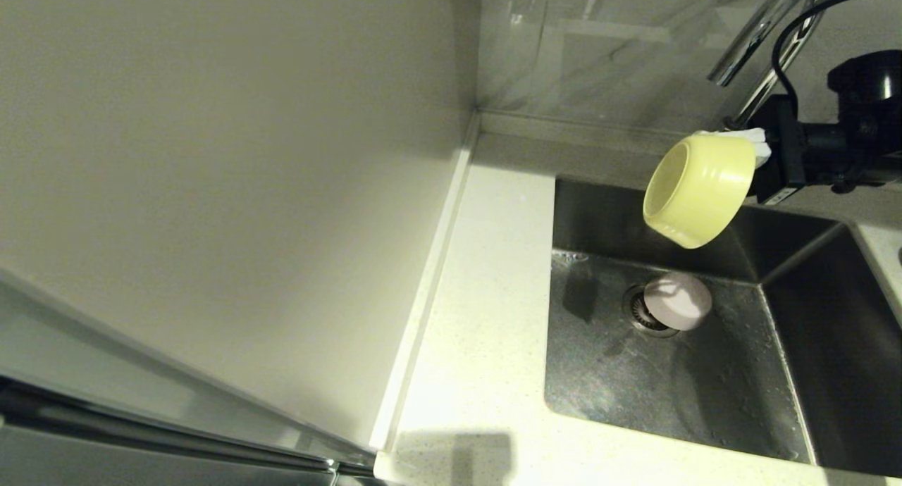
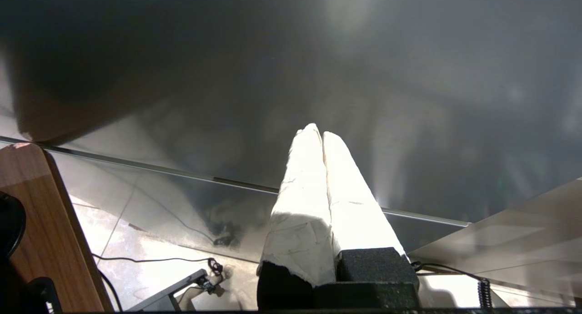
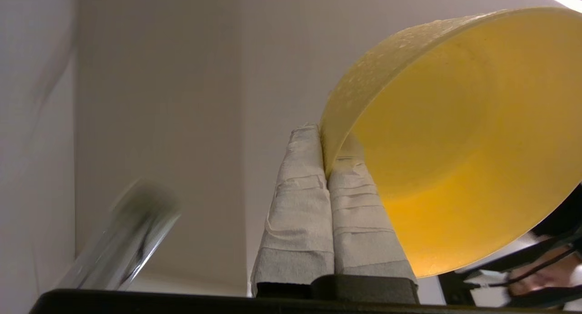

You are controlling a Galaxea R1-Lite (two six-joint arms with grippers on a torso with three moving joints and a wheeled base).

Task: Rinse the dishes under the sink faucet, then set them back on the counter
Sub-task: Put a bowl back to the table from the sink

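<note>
Sideways, yellow-green bowl (image 1: 697,198) pinched by right end effector (image 1: 755,144)

The faucet (image 1: 764,42) ran off the head view's top edge at one o'clock, spout visible, and showed only as a blur in the right wrist view. The pink bowl (image 1: 678,301) hid part of the drain (image 1: 641,313). The yellow-green bowl (image 3: 454,141) was cropped at three o'clock.
</note>
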